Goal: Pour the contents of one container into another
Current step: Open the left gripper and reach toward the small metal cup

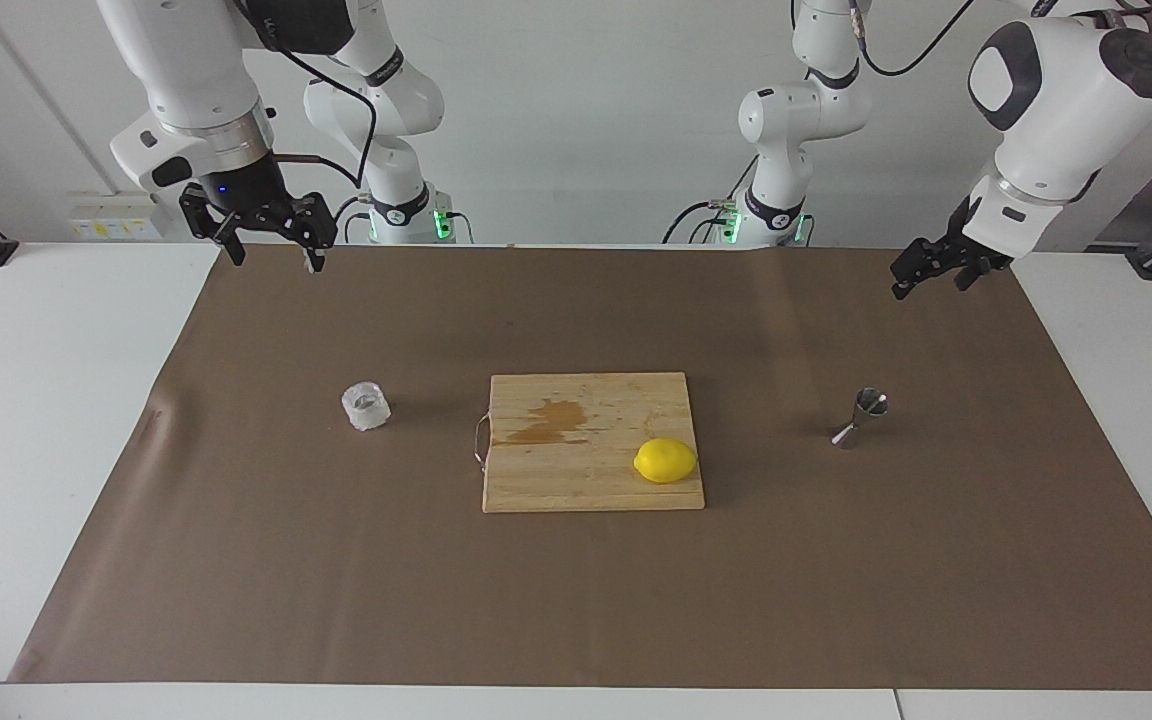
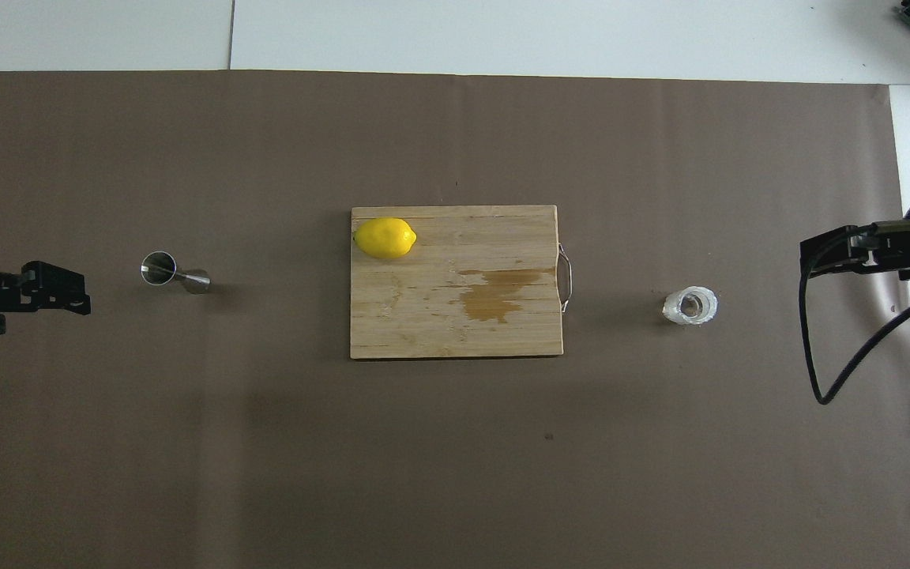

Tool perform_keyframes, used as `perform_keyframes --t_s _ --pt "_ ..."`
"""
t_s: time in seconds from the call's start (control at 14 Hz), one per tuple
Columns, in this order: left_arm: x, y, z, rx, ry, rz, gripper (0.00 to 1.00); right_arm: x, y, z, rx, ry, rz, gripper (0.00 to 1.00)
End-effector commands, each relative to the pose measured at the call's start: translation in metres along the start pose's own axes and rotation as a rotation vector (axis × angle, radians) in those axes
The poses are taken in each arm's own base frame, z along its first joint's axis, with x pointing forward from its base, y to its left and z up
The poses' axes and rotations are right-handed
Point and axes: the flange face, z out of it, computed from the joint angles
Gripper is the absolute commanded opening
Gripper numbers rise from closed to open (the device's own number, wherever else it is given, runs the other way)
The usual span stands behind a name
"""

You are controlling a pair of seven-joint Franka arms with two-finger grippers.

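Note:
The clear frosty glass cup [image 1: 366,405] stands upright on the brown mat toward the right arm's end; it also shows in the overhead view [image 2: 690,307]. The steel hourglass jigger [image 1: 861,417] stands upright toward the left arm's end, and shows in the overhead view [image 2: 174,273] too. My right gripper [image 1: 274,255] is raised and open over the mat on the cup's side, apart from the cup; it enters the overhead view [image 2: 834,257] from the side. My left gripper [image 1: 929,286] is raised, open and empty, apart from the jigger, and shows in the overhead view [image 2: 56,288].
A wooden cutting board [image 1: 586,485] with a wire handle lies mid-table between cup and jigger. It carries a brown wet stain [image 1: 551,420] and a yellow lemon [image 1: 665,460] at its corner toward the jigger. The brown mat [image 1: 576,600] covers the white table.

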Motion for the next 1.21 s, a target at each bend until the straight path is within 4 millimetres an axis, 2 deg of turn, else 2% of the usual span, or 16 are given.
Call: perform_keyframes --t_s 0.0,0.21,0.29,0.57,0.71,0.86,1.14 --pt "-0.008 -0.008 0.007 -0.099 -0.026 -0.272 1.0 -0.004 0.003 0.0 0.006 -0.007 0.008 1.0" --pt "0.009 -0.015 0.022 -0.189 -0.094 -0.525 1.0 -0.004 0.004 0.0 0.005 -0.007 0.008 1.0" --pt "0.017 -0.021 0.024 -0.238 -0.122 -0.613 1.0 -0.004 0.003 0.0 0.006 -0.007 0.008 1.0" --pt "0.052 -0.049 0.053 -0.383 -0.228 -1.006 1.0 -0.004 0.003 0.0 0.006 -0.007 0.008 1.0" --pt "0.062 -0.062 0.065 -0.467 -0.28 -1.204 1.0 -0.004 0.003 0.0 0.006 -0.007 0.008 1.0" --pt "0.063 -0.068 0.088 -0.541 -0.328 -1.358 1.0 -0.004 0.003 0.0 0.006 -0.007 0.008 1.0" --pt "0.048 -0.072 0.127 -0.693 -0.417 -1.622 1.0 -0.004 0.003 0.0 0.006 -0.007 0.008 1.0"
